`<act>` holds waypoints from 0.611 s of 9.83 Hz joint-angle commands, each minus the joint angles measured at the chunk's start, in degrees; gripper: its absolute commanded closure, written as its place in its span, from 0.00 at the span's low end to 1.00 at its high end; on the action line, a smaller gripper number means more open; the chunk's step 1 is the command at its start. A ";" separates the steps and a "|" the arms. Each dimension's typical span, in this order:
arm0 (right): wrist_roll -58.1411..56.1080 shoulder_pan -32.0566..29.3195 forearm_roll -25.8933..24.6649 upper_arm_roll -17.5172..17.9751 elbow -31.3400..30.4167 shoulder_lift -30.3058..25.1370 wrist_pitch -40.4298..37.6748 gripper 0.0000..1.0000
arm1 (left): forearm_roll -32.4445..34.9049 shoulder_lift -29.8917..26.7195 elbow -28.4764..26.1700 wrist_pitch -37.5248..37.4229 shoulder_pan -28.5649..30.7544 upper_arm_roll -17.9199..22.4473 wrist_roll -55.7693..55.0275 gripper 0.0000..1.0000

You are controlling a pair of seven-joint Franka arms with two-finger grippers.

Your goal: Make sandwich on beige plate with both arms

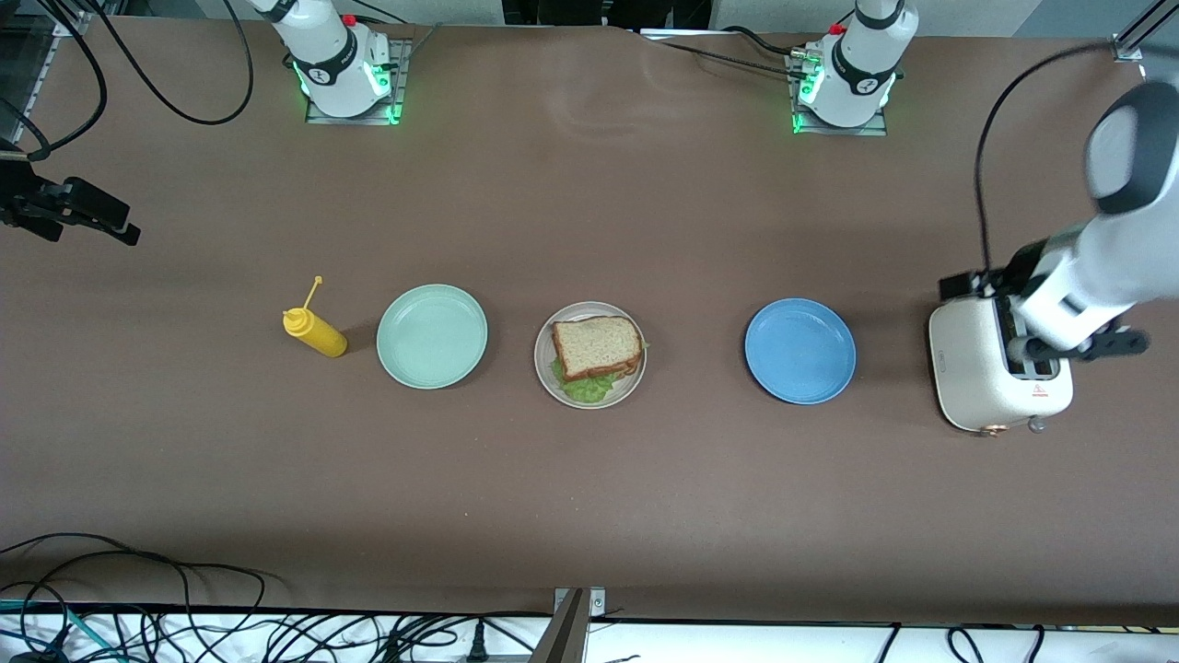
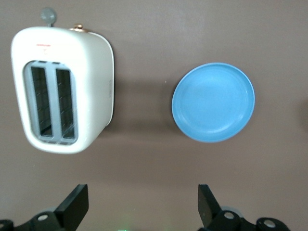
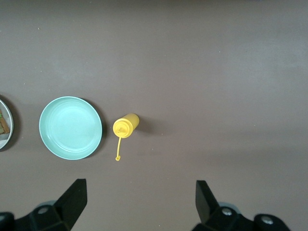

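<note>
The sandwich (image 1: 597, 346) lies on the beige plate (image 1: 543, 364) at the table's middle: a brown bread slice on top, ruffled green lettuce (image 1: 589, 388) sticking out at the edge nearer the front camera. A sliver of that plate (image 3: 8, 126) shows in the right wrist view. My left gripper (image 2: 143, 195) hangs open and empty, high over the white toaster (image 1: 976, 368). Over the table's right-arm end, my right gripper (image 3: 141, 192) is up in the air, open and empty too.
A mint-green plate (image 1: 431, 335) and a yellow squeeze bottle (image 1: 316, 332) lie toward the right arm's end. Toward the left arm's end are a blue plate (image 1: 799, 350) and the toaster (image 2: 62, 91), its two slots empty.
</note>
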 commanded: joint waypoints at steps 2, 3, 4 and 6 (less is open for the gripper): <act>-0.13 -0.25 0.55 0.29 0.71 -0.26 -0.60 0.00 | 1.99 -9.54 -2.94 -7.36 1.57 -0.99 4.14 0.00; -0.13 -0.25 0.47 0.29 0.71 -0.26 -0.60 0.00 | 1.99 -11.13 -2.33 -9.30 2.27 -1.16 4.41 0.00; -0.22 -0.25 0.38 0.29 0.71 -0.34 -0.51 0.00 | 2.78 -12.28 -2.15 -9.84 2.45 -1.60 4.50 0.00; -0.22 -0.25 0.29 0.29 0.71 -0.34 -0.51 0.00 | 3.22 -12.91 -0.93 -9.23 3.76 -2.74 6.67 0.00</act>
